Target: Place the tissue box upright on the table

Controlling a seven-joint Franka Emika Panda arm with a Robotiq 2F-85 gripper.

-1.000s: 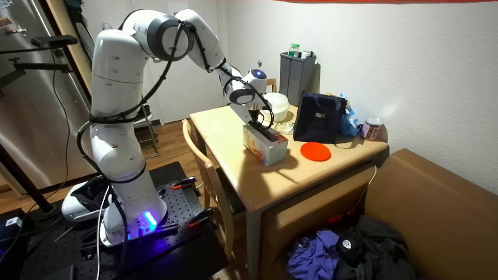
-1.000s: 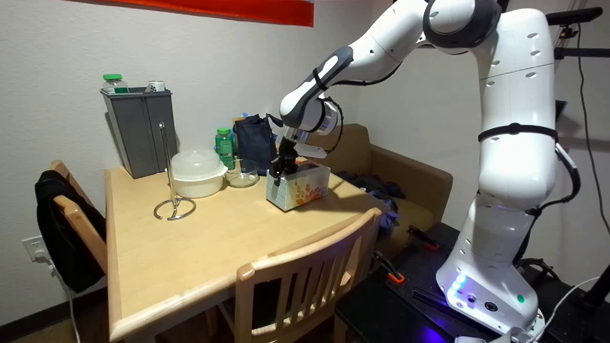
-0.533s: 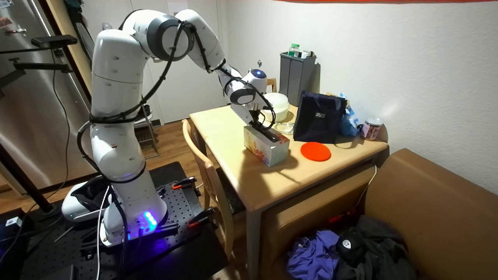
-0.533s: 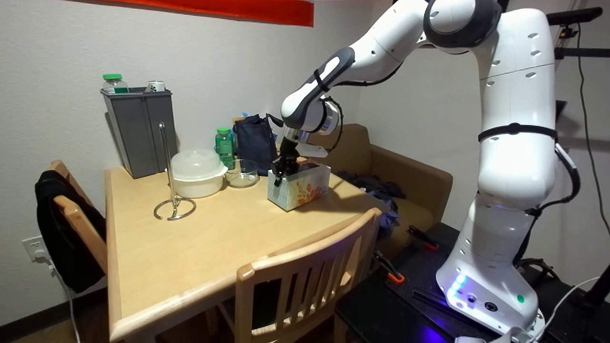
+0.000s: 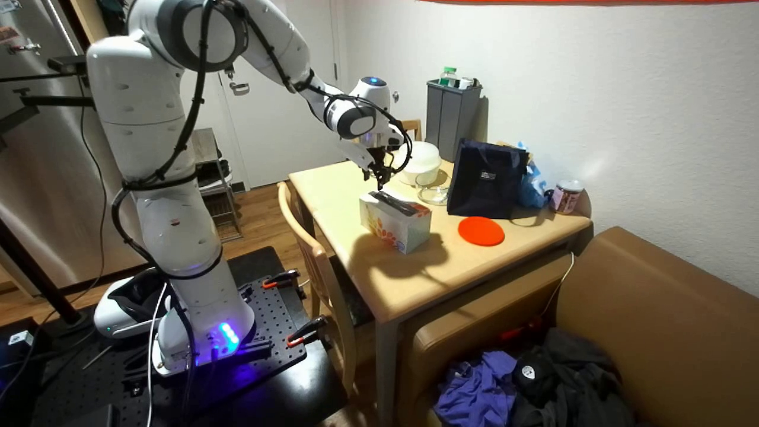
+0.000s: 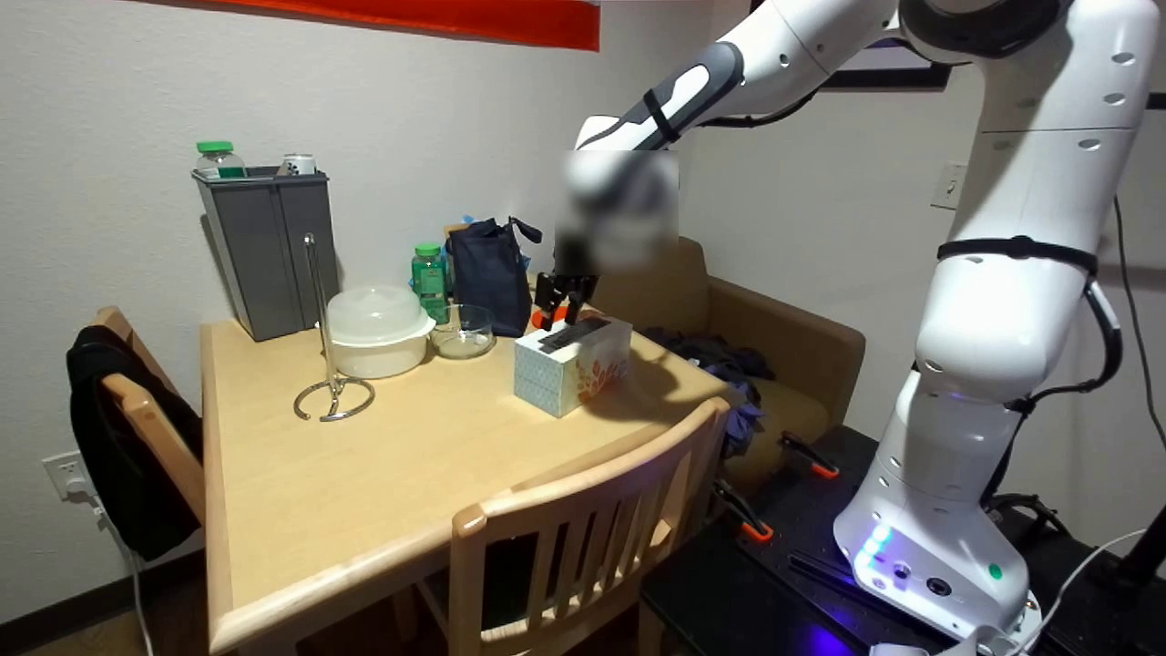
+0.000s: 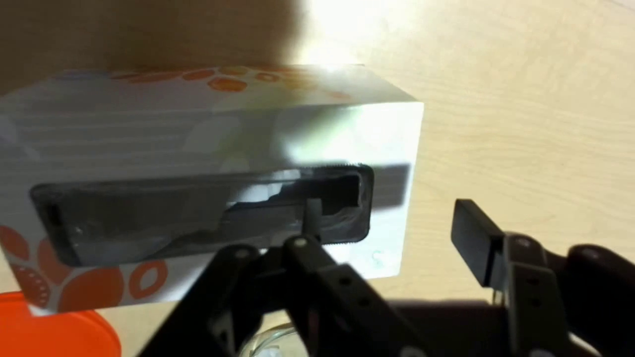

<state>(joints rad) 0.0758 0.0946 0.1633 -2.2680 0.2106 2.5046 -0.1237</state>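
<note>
Nearest in the wrist view is my gripper [image 7: 391,228], its jaws spread wide and holding nothing: one finger [image 7: 312,225] appears over the dark slot [image 7: 139,220] of the tissue box [image 7: 198,129], the other finger [image 7: 475,243] beyond its short end. Whether the first touches the box I cannot tell. Directly beneath, the box stands on the table [image 6: 392,474], slot uppermost, its bottom seemingly flat on that surface in both exterior views. I judge it to be upright and free of my grasp, so that the placing itself looks complete; what is left, in my reading, is only to raise the gripper and carry it away. A straight lift seems best, since a finger catching the slot's rim could drag or tip the box. Farther off, and apart from the box, lie a red disc [image 5: 480,230] and a glass bowl [image 6: 463,337]; around and behind them stand a dark bag [image 5: 483,191], a lidded white tub [image 6: 378,353] and, close to the wall [image 5: 622,95], a tall grey bin [image 5: 452,118].
</note>
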